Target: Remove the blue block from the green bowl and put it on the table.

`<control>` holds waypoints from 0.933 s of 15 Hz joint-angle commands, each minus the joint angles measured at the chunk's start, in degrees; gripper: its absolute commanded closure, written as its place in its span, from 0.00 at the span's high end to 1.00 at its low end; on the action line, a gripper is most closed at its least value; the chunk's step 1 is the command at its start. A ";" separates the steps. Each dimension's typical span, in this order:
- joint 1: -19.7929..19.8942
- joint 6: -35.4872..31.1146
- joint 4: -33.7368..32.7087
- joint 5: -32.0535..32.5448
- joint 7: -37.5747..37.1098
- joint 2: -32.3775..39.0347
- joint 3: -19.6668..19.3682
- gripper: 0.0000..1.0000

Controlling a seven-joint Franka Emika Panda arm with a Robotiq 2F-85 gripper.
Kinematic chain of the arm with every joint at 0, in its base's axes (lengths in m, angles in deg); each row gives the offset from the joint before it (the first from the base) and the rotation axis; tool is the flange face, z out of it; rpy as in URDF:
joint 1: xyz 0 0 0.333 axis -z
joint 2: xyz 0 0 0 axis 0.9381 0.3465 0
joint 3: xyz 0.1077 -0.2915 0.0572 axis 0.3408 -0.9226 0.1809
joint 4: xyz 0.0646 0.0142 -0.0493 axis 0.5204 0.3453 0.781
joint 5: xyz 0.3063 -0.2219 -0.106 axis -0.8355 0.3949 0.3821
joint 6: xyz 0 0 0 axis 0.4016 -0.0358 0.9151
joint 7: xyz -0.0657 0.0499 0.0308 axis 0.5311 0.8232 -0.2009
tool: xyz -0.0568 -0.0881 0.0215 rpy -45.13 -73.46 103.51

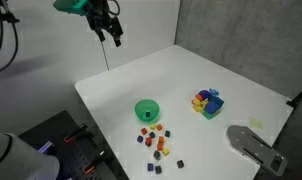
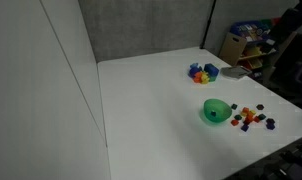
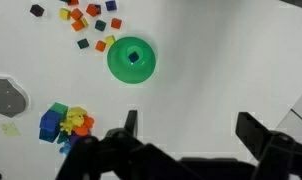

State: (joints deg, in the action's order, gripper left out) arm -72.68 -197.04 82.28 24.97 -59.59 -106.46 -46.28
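Scene as read from the feeds: white table [image 1: 141, 70] carries everything. The gripper [image 1: 112, 35] hangs high above the table's far edge, well apart from all objects; in the wrist view its fingers [image 3: 131, 122] stand wide apart with nothing between them. A grey metal plate [image 1: 253, 145] lies at the table's near corner. The green bowl [image 3: 113, 62] sits upright on the table, between a multicoloured block cluster [image 3: 66, 122] and a scatter of loose small cubes [image 3: 86, 20]. The blue block [image 3: 132, 57] lies inside the bowl, about at the middle of its floor, alone there. Step in hand, as I judge it: the approach. I would centre the wrist over the bowl first, then descend straight, narrowing the jaws beforehand so both fingertips pass inside the rim without tipping the light bowl. I'd close slowly, then lift vertically. Orientation: a cube, so no long axis. It looks flat on one face, but its turn about the vertical is too small for me to read.
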 commanded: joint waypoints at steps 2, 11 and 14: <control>-0.49 0.18 -0.19 0.24 -0.21 0.01 -0.41 1.00; 0.40 -0.96 1.51 1.15 -0.69 1.30 -0.77 1.00; 0.94 -1.67 3.85 0.89 -0.28 2.34 -1.86 1.00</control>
State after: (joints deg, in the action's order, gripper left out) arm -72.24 -197.09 84.22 25.20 -59.59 -105.03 -47.05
